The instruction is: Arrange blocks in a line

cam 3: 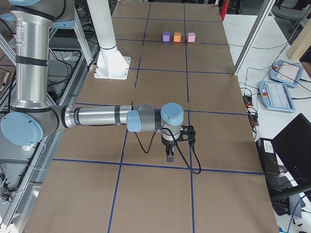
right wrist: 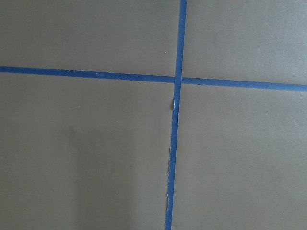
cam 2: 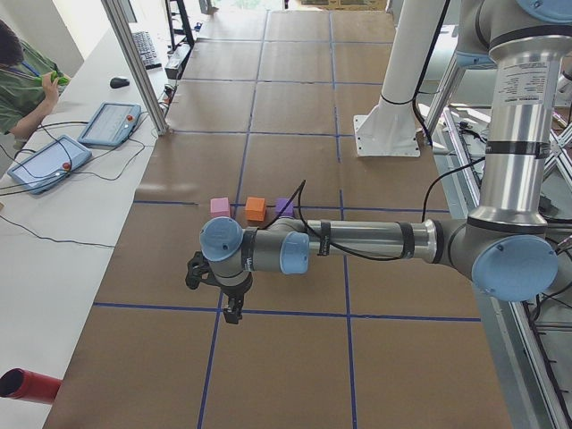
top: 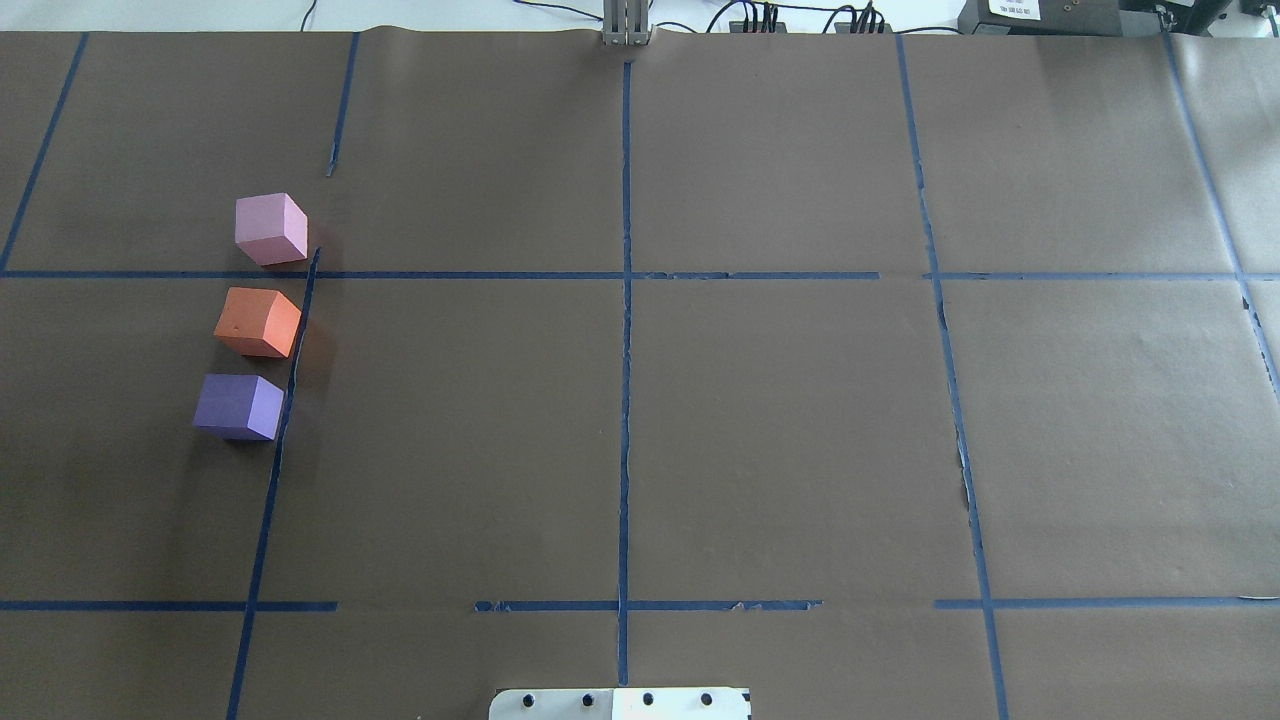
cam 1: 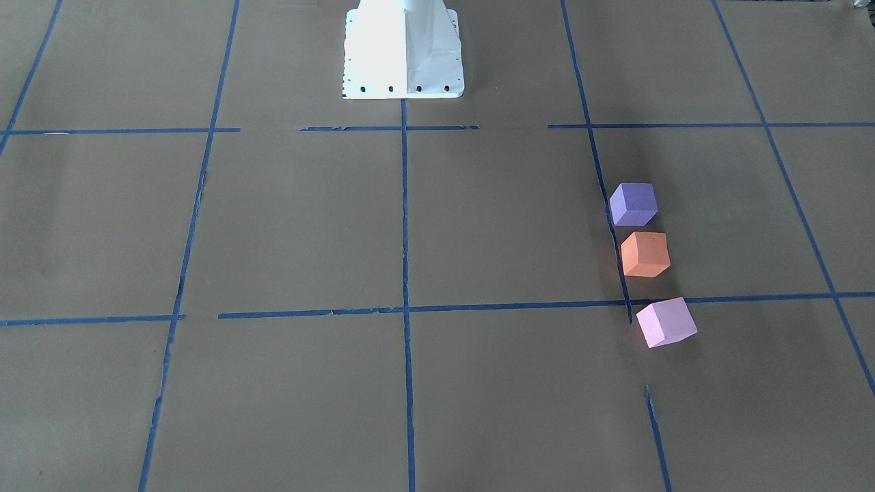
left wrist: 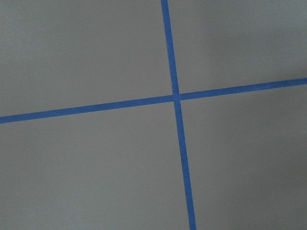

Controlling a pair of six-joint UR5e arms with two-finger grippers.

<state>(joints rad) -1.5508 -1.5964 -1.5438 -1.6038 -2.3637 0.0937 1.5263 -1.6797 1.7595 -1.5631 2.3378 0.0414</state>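
Observation:
Three foam cubes stand in a row beside a blue tape line on the robot's left side of the table: the light pink block (top: pixel 270 229) farthest from the robot, the orange block (top: pixel 257 322) in the middle, the dark purple block (top: pixel 238 406) nearest, with small gaps between them. They also show in the front view as purple (cam 1: pixel 633 203), orange (cam 1: pixel 644 254) and pink (cam 1: pixel 666 322). My left gripper (cam 2: pixel 232 308) and right gripper (cam 3: pixel 169 156) show only in the side views, pointing down, far from the blocks; I cannot tell whether they are open or shut. Both wrist views show only paper and tape.
Brown paper with a blue tape grid (top: pixel 625 300) covers the table. The white robot base (cam 1: pixel 403 55) stands at the middle of the robot's edge. A seated operator (cam 2: pixel 18 85) and teach pendants (cam 2: pixel 109 123) are on the side bench; more pendants (cam 3: pixel 277 94) show at the right end.

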